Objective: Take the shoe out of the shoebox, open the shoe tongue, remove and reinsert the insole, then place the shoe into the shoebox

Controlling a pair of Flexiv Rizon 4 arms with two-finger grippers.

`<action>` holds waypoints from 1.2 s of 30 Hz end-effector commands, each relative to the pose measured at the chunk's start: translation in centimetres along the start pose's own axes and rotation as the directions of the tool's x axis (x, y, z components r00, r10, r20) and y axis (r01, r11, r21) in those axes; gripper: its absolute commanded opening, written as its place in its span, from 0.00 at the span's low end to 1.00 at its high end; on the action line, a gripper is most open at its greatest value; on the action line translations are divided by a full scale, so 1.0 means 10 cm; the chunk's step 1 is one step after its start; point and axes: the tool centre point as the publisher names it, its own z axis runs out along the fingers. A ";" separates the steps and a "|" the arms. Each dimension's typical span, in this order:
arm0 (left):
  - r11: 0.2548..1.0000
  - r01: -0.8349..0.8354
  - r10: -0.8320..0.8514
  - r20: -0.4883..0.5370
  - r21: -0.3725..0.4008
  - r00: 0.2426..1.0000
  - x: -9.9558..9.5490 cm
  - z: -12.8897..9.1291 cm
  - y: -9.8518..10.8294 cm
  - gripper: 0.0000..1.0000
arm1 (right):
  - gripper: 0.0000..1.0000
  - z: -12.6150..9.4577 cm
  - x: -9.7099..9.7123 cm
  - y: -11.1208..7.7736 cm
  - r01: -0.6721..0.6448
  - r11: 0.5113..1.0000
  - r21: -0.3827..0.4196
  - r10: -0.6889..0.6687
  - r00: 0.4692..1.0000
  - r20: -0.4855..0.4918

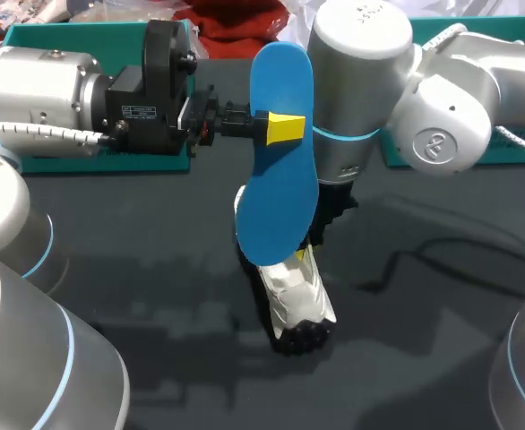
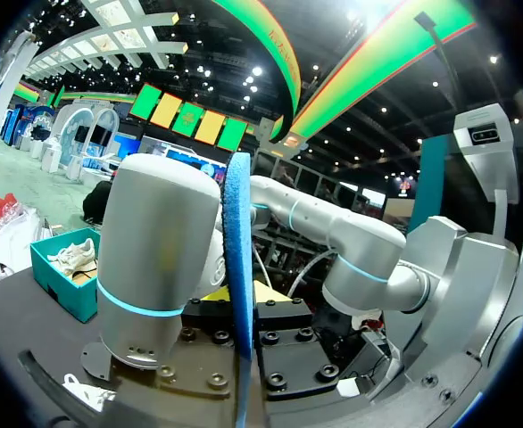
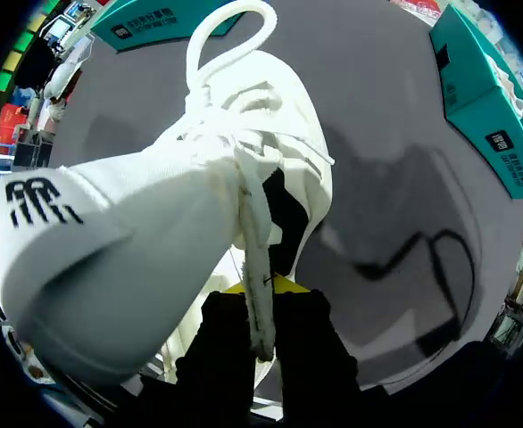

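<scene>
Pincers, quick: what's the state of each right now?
Left pincer: closed on the blue insole.
Right pincer: closed on the white shoe.

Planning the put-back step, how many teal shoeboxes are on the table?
2: left shoebox behind the left arm, right shoebox behind the right arm; the arms may hide others.

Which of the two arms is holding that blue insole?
The left gripper, coming in from the left, pinches the blue insole; the right gripper holds the white shoe.

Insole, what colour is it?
The insole is bright blue. The head view shows it best.
</scene>
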 end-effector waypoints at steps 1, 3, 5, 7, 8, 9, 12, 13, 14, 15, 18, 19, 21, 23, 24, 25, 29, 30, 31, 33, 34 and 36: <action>1.000 -0.001 0.001 0.000 0.003 1.000 0.00 0.02 0.01 0.00 | 0.00 -0.04 -0.01 -0.12 -0.036 0.998 -0.056 0.035 0.999 -0.032; 1.000 -0.001 0.001 0.000 0.003 1.000 0.00 0.02 0.01 0.00 | 0.00 -0.02 -0.03 -0.11 -0.085 0.995 -0.050 0.082 0.995 -0.063; 1.000 -0.001 0.001 0.000 0.003 1.000 0.00 0.02 0.01 0.00 | 0.00 0.01 -0.03 -0.10 -0.126 0.992 -0.028 0.124 0.990 -0.061; 1.000 -0.001 0.001 0.000 0.003 1.000 0.00 0.02 0.01 0.00 | 0.00 0.04 -0.02 -0.07 -0.122 0.992 -0.021 0.121 0.991 -0.063; 1.000 -0.001 0.001 0.000 0.003 1.000 0.00 0.02 0.01 0.00 | 0.00 0.05 -0.02 -0.06 -0.124 0.992 -0.021 0.122 0.990 -0.064; 1.000 -0.001 0.001 0.000 0.003 1.000 0.00 0.02 0.01 0.00 | 0.00 0.07 -0.03 -0.04 -0.128 0.992 -0.017 0.127 0.990 -0.061; 1.000 -0.001 0.001 0.000 0.003 1.000 0.00 0.02 0.01 0.00 | 0.00 0.10 -0.04 -0.02 -0.130 0.991 -0.022 0.128 0.989 -0.072; 1.000 -0.001 0.001 0.000 0.003 1.000 0.00 0.02 0.01 0.00 | 0.00 0.11 -0.05 -0.01 -0.134 0.991 -0.024 0.132 0.988 -0.076; 1.000 -0.001 0.001 0.000 0.003 1.000 0.00 0.02 0.01 0.00 | 0.00 0.12 -0.06 0.00 -0.133 0.991 -0.023 0.131 0.989 -0.076; 1.000 -0.001 0.001 0.000 0.003 1.000 0.00 0.02 0.01 0.00 | 0.00 0.13 -0.06 0.00 -0.125 0.992 -0.026 0.123 0.989 -0.077; 1.000 -0.001 0.001 0.000 0.003 1.000 0.00 0.02 0.01 0.00 | 0.00 0.17 -0.08 0.04 -0.109 0.994 -0.023 0.106 0.991 -0.081; 1.000 -0.001 0.001 0.000 0.003 1.000 0.00 0.02 0.01 0.00 | 0.00 0.18 -0.09 0.05 -0.093 0.995 -0.021 0.091 0.993 -0.082; 1.000 -0.001 0.001 0.000 0.003 1.000 0.00 0.02 0.01 0.00 | 0.00 0.21 -0.12 0.08 -0.100 0.995 -0.018 0.098 0.992 -0.081; 1.000 -0.001 0.001 0.000 0.003 1.000 0.00 0.02 0.01 0.00 | 0.00 0.24 -0.14 0.11 -0.091 0.996 -0.021 0.089 0.993 -0.082; 1.000 -0.001 0.001 0.000 0.003 1.000 0.00 0.02 0.01 0.00 | 0.00 0.25 -0.15 0.13 -0.083 0.996 -0.024 0.081 0.994 -0.077; 1.000 -0.001 0.001 0.000 0.003 1.000 0.00 0.02 0.01 0.00 | 0.00 0.26 -0.16 0.14 -0.072 0.997 -0.024 0.070 0.995 -0.076; 1.000 -0.001 0.001 0.000 0.003 1.000 0.00 0.02 0.01 0.00 | 0.00 0.34 -0.21 0.20 -0.080 0.997 -0.006 0.079 0.993 -0.085; 1.000 -0.001 0.001 0.000 0.003 1.000 0.00 0.02 0.01 0.00 | 0.00 0.36 -0.21 0.21 -0.081 0.997 -0.004 0.080 0.993 -0.084; 1.000 -0.001 0.001 0.000 0.003 1.000 0.00 0.02 0.01 0.00 | 0.00 0.39 -0.22 0.21 -0.082 0.997 -0.002 0.082 0.993 -0.085; 1.000 -0.001 0.001 0.000 0.003 1.000 0.00 0.02 0.01 0.00 | 0.00 0.43 -0.25 0.23 -0.082 0.997 -0.002 0.082 0.992 -0.094; 1.000 -0.001 0.001 0.000 0.003 1.000 0.00 0.02 0.01 0.00 | 0.00 0.45 -0.26 0.24 -0.082 0.997 -0.001 0.082 0.992 -0.099; 1.000 -0.001 0.001 0.000 0.003 1.000 0.00 0.02 0.01 0.00 | 0.00 0.50 -0.28 0.25 -0.081 0.997 -0.003 0.080 0.991 -0.107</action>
